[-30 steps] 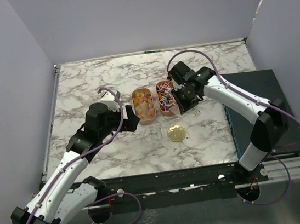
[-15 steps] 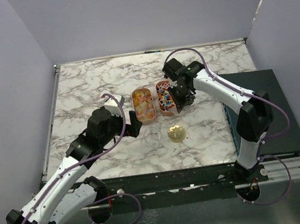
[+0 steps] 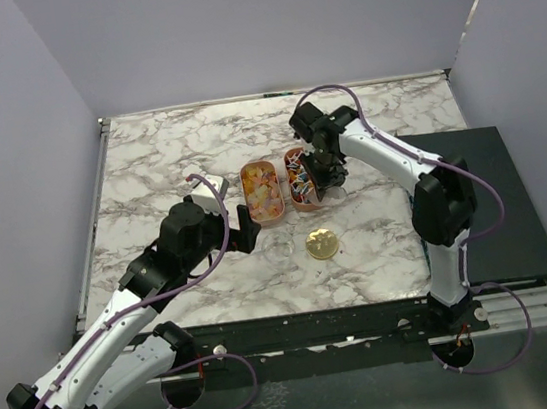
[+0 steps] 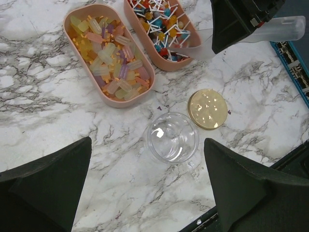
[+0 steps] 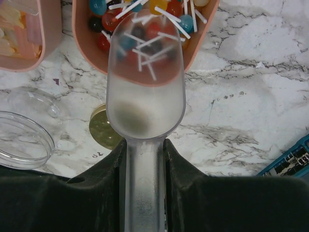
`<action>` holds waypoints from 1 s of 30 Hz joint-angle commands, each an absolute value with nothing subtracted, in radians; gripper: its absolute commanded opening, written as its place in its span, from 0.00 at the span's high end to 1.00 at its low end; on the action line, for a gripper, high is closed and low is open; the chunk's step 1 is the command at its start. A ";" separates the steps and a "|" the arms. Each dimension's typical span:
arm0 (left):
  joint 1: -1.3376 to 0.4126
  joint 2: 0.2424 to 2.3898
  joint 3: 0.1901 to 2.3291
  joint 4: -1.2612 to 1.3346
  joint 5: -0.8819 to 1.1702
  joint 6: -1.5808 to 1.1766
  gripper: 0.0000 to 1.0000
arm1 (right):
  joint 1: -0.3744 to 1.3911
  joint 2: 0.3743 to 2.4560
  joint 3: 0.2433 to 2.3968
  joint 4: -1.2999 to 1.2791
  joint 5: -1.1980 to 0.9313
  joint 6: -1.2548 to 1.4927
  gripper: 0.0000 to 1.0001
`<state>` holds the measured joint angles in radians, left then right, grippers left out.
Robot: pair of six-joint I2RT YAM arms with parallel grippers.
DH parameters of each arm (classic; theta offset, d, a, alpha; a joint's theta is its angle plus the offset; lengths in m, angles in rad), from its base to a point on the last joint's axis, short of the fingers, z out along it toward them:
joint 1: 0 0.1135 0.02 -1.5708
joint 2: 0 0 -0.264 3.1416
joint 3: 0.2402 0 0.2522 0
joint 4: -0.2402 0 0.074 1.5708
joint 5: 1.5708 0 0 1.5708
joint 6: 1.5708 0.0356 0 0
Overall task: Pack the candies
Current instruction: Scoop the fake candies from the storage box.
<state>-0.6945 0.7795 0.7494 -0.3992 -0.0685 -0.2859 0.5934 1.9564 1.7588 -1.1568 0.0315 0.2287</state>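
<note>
On the marble worktop (image 3: pixel 148 171), the candies (image 4: pixel 108 58) lie in two oval trays set side by side: orange-yellow ones fill the left tray (image 4: pixel 120 102), and red, blue and white ones fill the right tray (image 4: pixel 164 66). The right end effector (image 3: pixel 321 170) pinches the handle of a frosted scoop (image 5: pixel 145 87), whose bowl hangs over the near end of the right tray. The left end effector (image 3: pixel 246 226) hovers with its fingers spread wide near a clear jar (image 4: pixel 172 137), which stands just beside a gold lid (image 4: pixel 207 108).
</note>
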 commanded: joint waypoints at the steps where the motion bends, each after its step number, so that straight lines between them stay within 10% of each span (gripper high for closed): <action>1: -0.704 0.766 0.740 -0.411 -0.103 -0.269 0.01 | 0.586 2.014 1.803 -1.178 0.008 0.239 0.99; 30: -0.707 0.804 0.741 -0.416 -0.132 -0.267 0.01 | 0.579 2.030 1.667 -0.918 0.088 0.275 0.99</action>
<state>-0.7025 0.7940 0.7494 -0.3996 -0.1024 -0.2821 0.5869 2.0411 1.7153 -0.9802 0.0578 0.2623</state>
